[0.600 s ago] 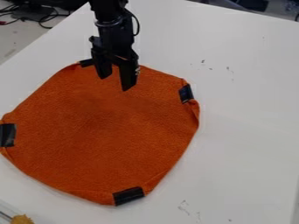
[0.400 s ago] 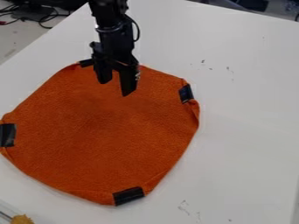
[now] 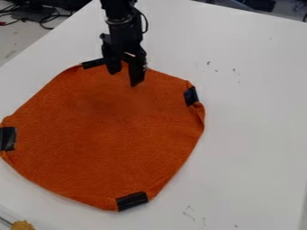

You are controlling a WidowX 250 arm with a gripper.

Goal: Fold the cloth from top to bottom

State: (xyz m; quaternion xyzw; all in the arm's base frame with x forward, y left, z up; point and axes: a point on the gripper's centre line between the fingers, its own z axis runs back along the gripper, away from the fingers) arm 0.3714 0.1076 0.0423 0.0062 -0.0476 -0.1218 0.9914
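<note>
- Since the earlier frames, the hand (image 3: 124, 77) has shifted back toward the cloth's top edge and slightly right; the orange cloth (image 3: 114, 139) keeps its place.
- The hand is open, its two fingers spread and pointing down, with nothing gripped. That spread probably suits pinching the top hem; whether the tips touch the fabric, I cannot tell.
- The cloth lies spread out on the white surface (image 3: 246, 134), its left end near the view's edge. Laid this way, its top should be able to come down over the lower half.
- Black patches sit at its corners: upper (image 3: 93, 63), right (image 3: 190, 95), left (image 3: 7, 139) and bottom (image 3: 132, 201). They may be stiffer to bend.
- The arm (image 3: 124, 40) hides part of the top edge, so the grasp point is hard to judge.
- A yellowish lump (image 3: 23, 225) sits at lower left, cables (image 3: 45, 19) at upper left; both look out of the fold's way.
</note>
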